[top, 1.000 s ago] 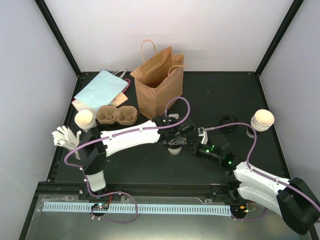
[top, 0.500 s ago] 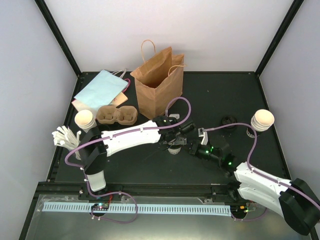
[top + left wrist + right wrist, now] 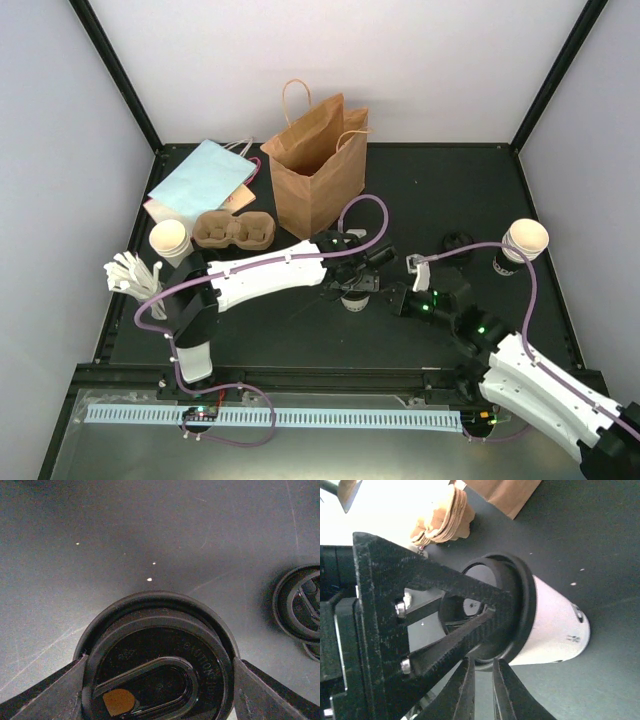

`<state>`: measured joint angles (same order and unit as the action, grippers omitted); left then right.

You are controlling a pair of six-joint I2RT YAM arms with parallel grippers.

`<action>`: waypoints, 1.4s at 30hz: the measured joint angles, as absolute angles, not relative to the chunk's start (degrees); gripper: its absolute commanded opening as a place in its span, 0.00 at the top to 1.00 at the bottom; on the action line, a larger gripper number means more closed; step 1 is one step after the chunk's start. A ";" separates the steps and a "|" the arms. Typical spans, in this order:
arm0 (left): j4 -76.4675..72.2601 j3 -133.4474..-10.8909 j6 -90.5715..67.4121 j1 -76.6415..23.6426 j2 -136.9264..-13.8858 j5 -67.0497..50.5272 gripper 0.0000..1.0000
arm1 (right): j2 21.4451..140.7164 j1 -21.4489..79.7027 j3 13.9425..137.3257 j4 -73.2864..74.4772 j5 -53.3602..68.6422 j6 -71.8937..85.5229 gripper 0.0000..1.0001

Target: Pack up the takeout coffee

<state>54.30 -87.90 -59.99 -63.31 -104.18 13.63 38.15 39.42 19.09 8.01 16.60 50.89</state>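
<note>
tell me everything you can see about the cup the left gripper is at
The lidded cup stands upright on the dark table, nearer than the brown bag. Its wall looks pale, like paper, in the right wrist view; its round black plastic lid is seated, with raised lettering and an oval sip recess showing an orange-brown spot. The left gripper clamps the lid's rim from both sides. The right gripper, fingers barely parted, sits by the rim; contact is unclear.
</note>
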 measured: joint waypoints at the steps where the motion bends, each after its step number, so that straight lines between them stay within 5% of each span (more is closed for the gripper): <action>1: 54.35 -88.09 -59.70 -63.40 -104.36 13.39 0.20 | 37.12 39.42 19.27 9.56 15.84 50.17 0.88; 12: 57.06 -92.01 -57.32 -63.72 -105.58 11.05 0.02 | 29.76 39.40 22.09 22.76 8.67 46.30 0.78; 19: 59.27 -95.88 -56.07 -63.77 -105.41 10.83 0.01 | 29.54 39.40 24.32 27.22 5.76 43.92 0.32; 28: 61.58 -96.88 -55.44 -63.77 -103.33 10.83 0.01 | 28.91 39.40 27.46 31.48 2.74 41.76 0.01; 42: 62.17 -94.83 -48.10 -62.65 -88.68 13.47 0.01 | 36.82 39.40 42.13 40.51 1.19 32.82 0.00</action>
